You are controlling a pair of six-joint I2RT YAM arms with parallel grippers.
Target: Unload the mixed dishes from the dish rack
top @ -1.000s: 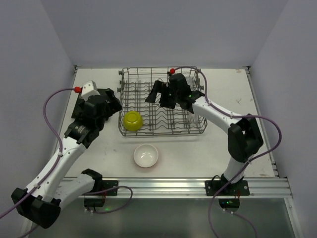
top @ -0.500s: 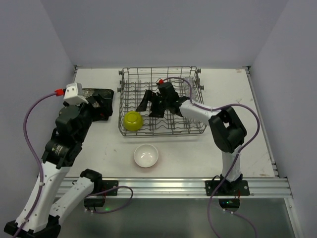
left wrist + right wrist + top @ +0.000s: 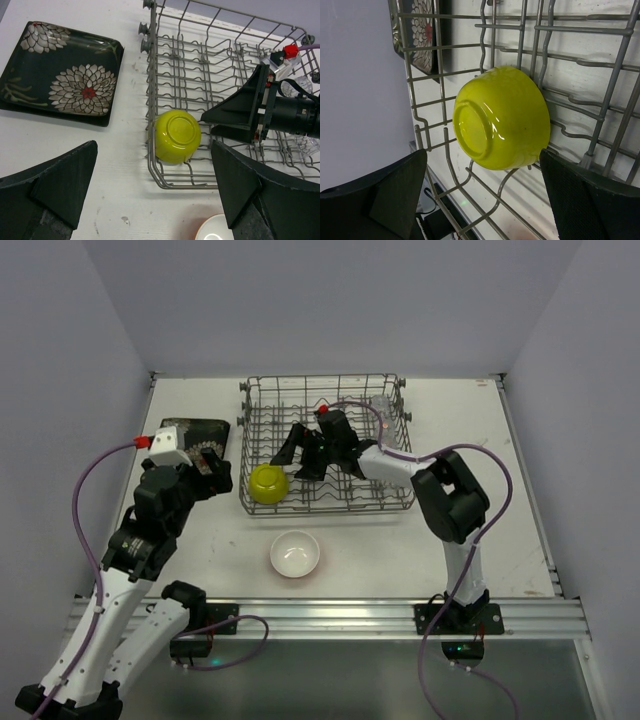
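The grey wire dish rack (image 3: pixel 322 379) stands at the table's middle back. A yellow-green bowl (image 3: pixel 269 484) sits upside down in the rack's near-left corner, also in the left wrist view (image 3: pixel 177 136). My right gripper (image 3: pixel 300 454) is low inside the rack, just right of that bowl, open. Its fingers flank the bowl (image 3: pixel 502 117) without touching it. The flowered black plate (image 3: pixel 62 85) lies flat on the table left of the rack. My left gripper (image 3: pixel 212 466) hangs open and empty near it. The white bowl (image 3: pixel 295 554) sits upright in front of the rack.
A clear glass (image 3: pixel 384 403) stands in the rack's far-right corner, and the left wrist view shows clear glass (image 3: pixel 296 89) behind the right arm. Upright tines (image 3: pixel 200 65) fill the rack floor. The left wall runs close to the plate.
My right gripper has moved left inside the rack up to the yellow-green bowl. My left arm has drawn back toward the near side, uncovering the flowered plate on the table.
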